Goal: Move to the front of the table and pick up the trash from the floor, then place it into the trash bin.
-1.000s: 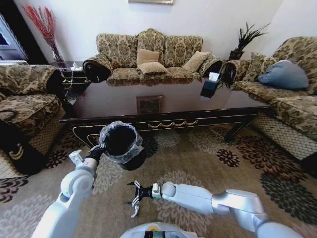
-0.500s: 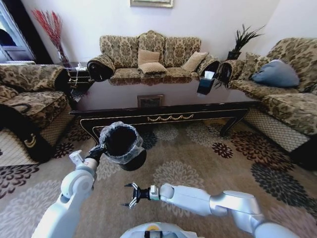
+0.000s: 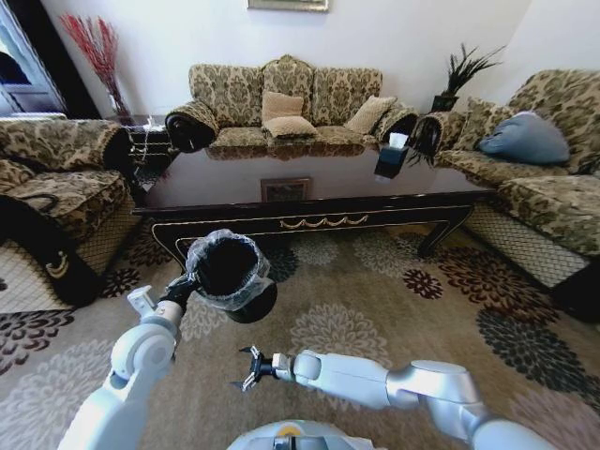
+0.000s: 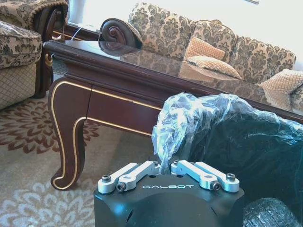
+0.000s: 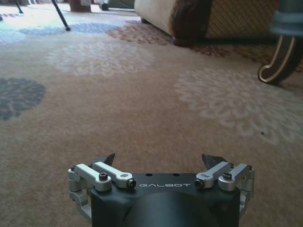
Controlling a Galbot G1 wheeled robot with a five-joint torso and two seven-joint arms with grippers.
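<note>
The long dark table [image 3: 225, 187] stands ahead across the patterned carpet, its gold-trimmed rail and curved leg [image 4: 71, 123] close in the left wrist view. My left gripper [image 3: 187, 285] holds the black trash bin [image 3: 228, 270] up off the floor, shut on its rim and crinkled clear bag [image 4: 182, 123]. My right gripper [image 3: 247, 370] hovers low over the carpet near my base, open with nothing between its fingers [image 5: 108, 159]. The trash is out of view.
Patterned sofas ring the table on the left [image 3: 47, 187], back [image 3: 286, 103] and right [image 3: 544, 178]. A black tissue box [image 3: 391, 159] sits on the tabletop. Open carpet [image 3: 375, 300] lies between me and the table.
The whole picture has shifted, so the camera moved: the table now sits a little farther off. My right gripper has come down lower; the left arm keeps its pose, the bin still held.
</note>
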